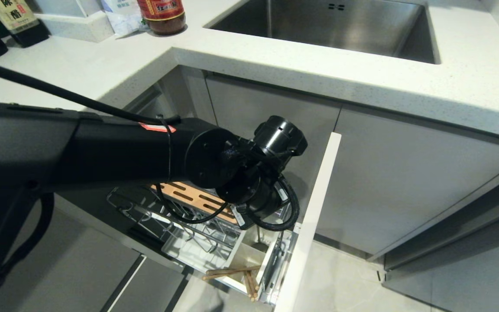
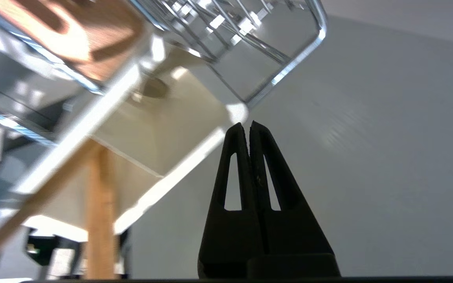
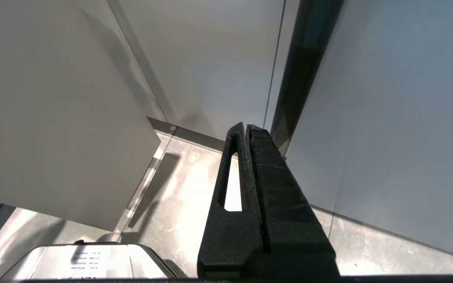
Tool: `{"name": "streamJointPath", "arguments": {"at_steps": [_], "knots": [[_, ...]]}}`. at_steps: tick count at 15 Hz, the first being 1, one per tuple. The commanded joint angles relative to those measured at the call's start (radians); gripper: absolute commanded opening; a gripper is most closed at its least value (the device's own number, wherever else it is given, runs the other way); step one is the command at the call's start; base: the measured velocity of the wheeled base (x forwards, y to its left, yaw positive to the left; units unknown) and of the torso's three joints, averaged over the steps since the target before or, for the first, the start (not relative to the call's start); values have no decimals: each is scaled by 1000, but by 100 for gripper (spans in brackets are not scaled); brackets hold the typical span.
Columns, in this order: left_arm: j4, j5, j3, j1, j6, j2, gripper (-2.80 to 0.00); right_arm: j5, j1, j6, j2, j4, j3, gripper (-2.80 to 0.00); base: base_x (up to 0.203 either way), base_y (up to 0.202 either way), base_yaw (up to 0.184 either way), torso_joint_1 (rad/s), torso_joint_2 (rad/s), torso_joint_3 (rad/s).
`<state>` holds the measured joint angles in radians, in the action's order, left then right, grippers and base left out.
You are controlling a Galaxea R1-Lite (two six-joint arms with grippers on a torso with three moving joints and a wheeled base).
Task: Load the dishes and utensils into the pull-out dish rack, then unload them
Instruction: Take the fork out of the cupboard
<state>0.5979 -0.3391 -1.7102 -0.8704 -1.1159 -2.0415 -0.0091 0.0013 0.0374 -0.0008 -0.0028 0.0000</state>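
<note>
Showing left gripper [image 2: 249,125] closed at utensil cup [image 2: 179,129], hidden overhead

head: above rack [image 1: 215,234] | left wrist: close, shares rack | right wrist: floorward

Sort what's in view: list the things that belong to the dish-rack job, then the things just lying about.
Job: pull-out dish rack; wooden chopsticks in its white utensil cup; slotted wooden strip; left pincer, shut, empty.

Lying about: sink; sauce bottles; right pincer, parked.
</note>
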Motion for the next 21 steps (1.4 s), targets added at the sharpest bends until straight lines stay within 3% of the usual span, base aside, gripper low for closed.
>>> {"name": "streamJointPath", "arguments": {"at_steps": [1, 2, 16, 21], "knots": [[8, -16, -2, 1, -2, 21, -280, 0, 0, -1, 1, 0, 0, -280, 0, 0, 0, 0, 0, 0], [10, -19, -2, 1, -2, 21, 0, 0, 0, 0, 1, 0, 0, -280, 0, 0, 0, 0, 0, 0], [22, -84, 30, 45, 195, -67, 0, 0, 0, -1, 1, 0, 0, -280, 0, 0, 0, 0, 0, 0], [-99, -131, 79, 51, 242, -76, 0, 0, 0, -1, 1, 0, 0, -280, 0, 0, 0, 0, 0, 0]]}}
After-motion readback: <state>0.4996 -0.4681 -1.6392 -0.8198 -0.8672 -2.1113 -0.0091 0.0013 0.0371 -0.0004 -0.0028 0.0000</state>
